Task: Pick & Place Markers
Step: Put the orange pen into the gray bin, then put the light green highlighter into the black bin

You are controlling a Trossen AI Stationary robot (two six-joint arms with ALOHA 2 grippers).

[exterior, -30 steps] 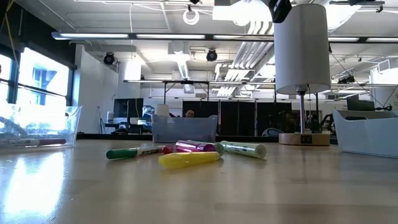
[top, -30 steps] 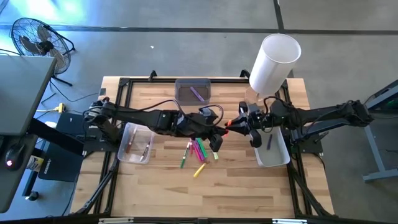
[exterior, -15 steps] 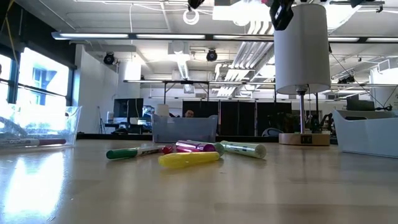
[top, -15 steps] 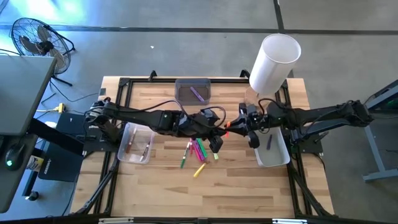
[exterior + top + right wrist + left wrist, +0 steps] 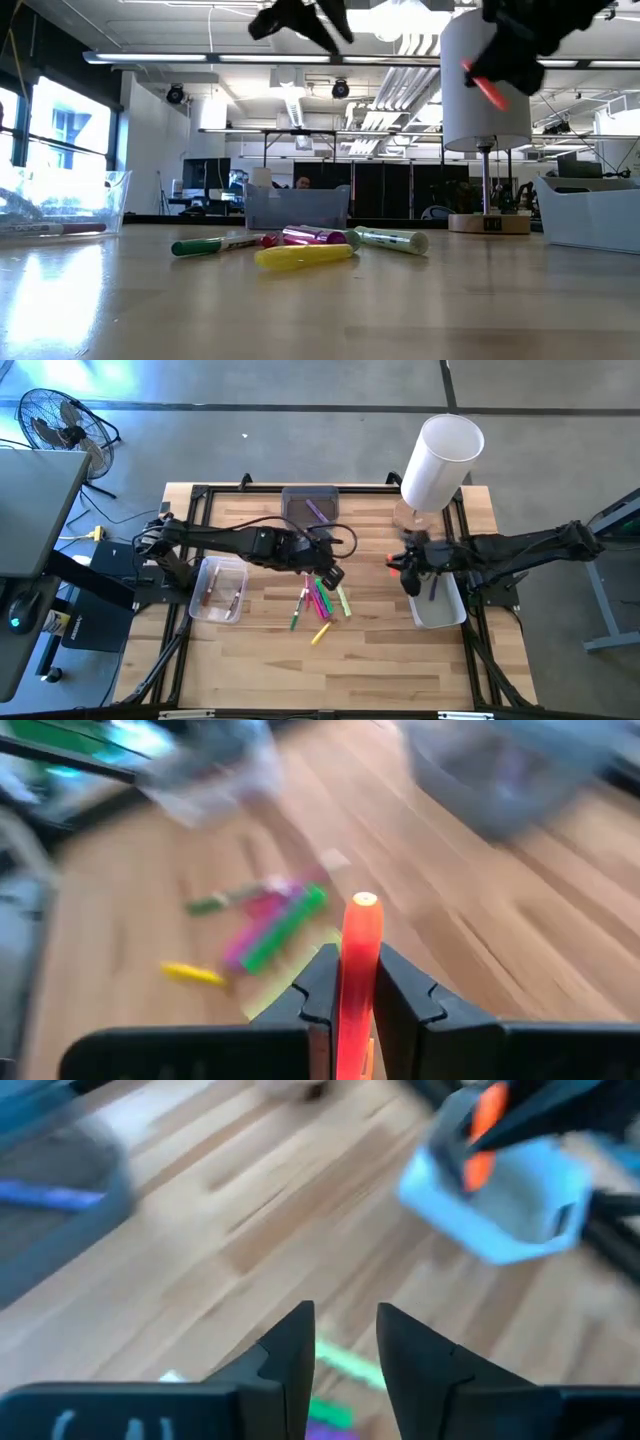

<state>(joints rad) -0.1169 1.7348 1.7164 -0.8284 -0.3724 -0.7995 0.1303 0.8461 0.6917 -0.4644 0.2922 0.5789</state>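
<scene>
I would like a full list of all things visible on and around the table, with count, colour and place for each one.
Loose markers: about six; green, pink, yellow, yellow-green; heap at the table's middle.
Red-orange marker: one; held in the right gripper.
Purple marker: one; in the grey bin.
Grey bin: one; back middle of the table.
Clear bin: one; left side, with some markers inside.
White bin: one; right side, with a dark marker inside.
White cylinder: one; on a stand at the back right.
Fan: one; dark; on the floor at far left.
Left gripper: dark; open, empty, above the heap.
Right gripper: dark; shut on the red-orange marker beside the white bin.
</scene>
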